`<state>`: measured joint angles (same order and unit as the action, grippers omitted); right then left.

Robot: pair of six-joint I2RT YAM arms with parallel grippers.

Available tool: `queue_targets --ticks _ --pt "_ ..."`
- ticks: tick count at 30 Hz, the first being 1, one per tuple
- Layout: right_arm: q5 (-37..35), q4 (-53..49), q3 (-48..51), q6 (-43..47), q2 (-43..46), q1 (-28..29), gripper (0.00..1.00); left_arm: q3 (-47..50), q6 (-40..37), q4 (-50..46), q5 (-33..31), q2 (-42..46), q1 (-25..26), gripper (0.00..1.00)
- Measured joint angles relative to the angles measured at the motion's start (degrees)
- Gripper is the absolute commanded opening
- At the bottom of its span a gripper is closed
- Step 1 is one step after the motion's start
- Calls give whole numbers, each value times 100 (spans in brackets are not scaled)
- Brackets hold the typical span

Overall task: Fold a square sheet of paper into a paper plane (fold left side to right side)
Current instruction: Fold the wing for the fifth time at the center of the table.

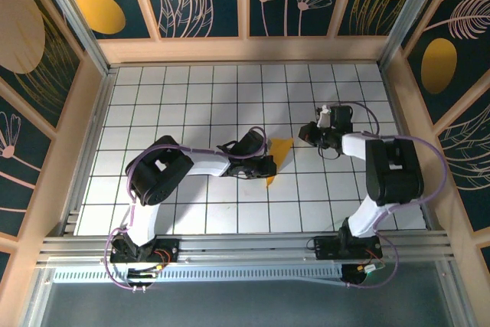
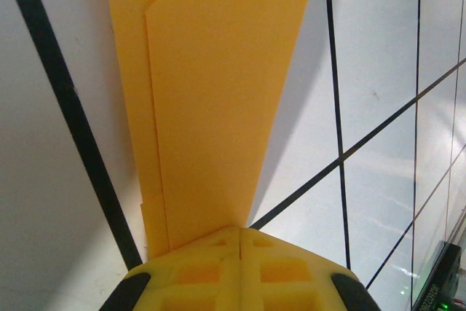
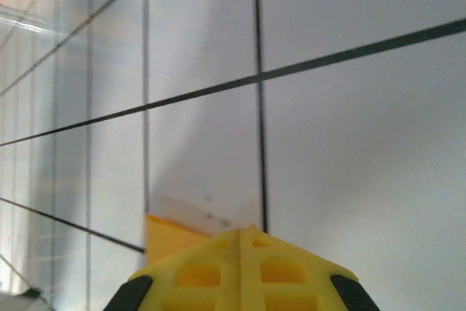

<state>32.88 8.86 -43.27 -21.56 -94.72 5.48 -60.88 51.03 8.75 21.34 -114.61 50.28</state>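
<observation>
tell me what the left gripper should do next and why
Probably slide the shut left gripper forward along the paper to press the crease flat: its tips sit at the folded strip's narrow end and the layers' edges show offset. The right gripper is shut beside a paper corner.

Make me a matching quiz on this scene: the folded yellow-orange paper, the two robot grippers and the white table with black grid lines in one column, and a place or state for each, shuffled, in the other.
1. folded yellow-orange paper
2. left gripper
3. right gripper
4. white gridded table

A. shut, beside a small paper corner
B. bearing the paper
C. shut, at the paper's narrow end
D. lying between both grippers

Pairs: 1-D, 2-C, 3-A, 4-B.
</observation>
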Motion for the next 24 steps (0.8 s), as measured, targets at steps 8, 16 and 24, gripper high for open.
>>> queue_targets --ticks 8,16,24 --pt "348 -15 669 -621 691 787 0 46 2 28 -39 24 0 0" --pt "496 170 778 -1228 334 1311 0 63 4 70 -37 31 -2 0" --pt "463 120 741 -1329 -203 1344 0 133 26 149 -42 79 -2 1"
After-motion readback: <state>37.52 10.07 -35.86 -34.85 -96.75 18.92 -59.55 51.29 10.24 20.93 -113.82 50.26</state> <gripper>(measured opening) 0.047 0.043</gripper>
